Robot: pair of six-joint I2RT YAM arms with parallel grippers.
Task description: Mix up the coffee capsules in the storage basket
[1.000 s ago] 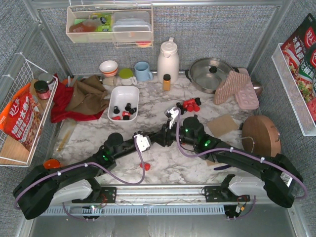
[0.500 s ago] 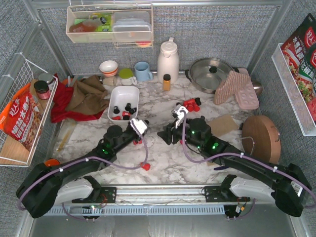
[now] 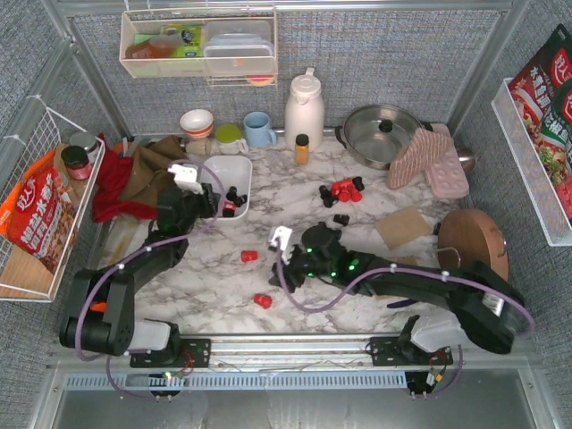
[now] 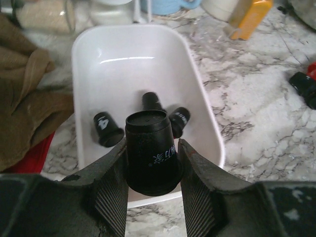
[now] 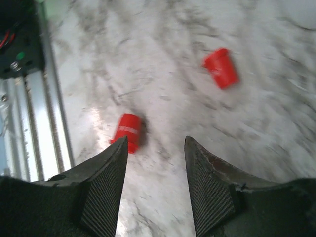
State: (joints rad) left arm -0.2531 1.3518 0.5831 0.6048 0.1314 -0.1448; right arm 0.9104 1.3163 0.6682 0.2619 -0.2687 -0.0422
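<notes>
My left gripper [image 4: 152, 165] is shut on a black coffee capsule [image 4: 149, 140] and holds it over the near rim of the white storage basket [image 4: 86, 54]. Three black capsules [image 4: 106, 129] lie in the basket. In the top view the left gripper [image 3: 216, 204] is at the basket [image 3: 234, 166]. My right gripper [image 5: 156, 143] is open and empty, low over the marble. One red capsule [image 5: 127, 131] lies by its left finger and another [image 5: 221, 68] lies farther off. In the top view the right gripper [image 3: 284, 259] is just right of these red capsules [image 3: 249, 256]. More red and black capsules [image 3: 342, 189] lie at the back.
A brown cloth [image 3: 154, 172] lies left of the basket. Cups [image 3: 259, 130], a white thermos [image 3: 304, 109], an amber bottle [image 3: 302, 148] and a steel pot [image 3: 380, 134] line the back. An oven mitt [image 3: 420, 154] and a wooden lid [image 3: 471, 243] are at the right. A wire rack hangs on the left wall and a plastic bin on the right wall.
My left arm has swung from the table's middle back and left to the basket with the black capsule. My right gripper has moved a little forward to the loose red capsules.
</notes>
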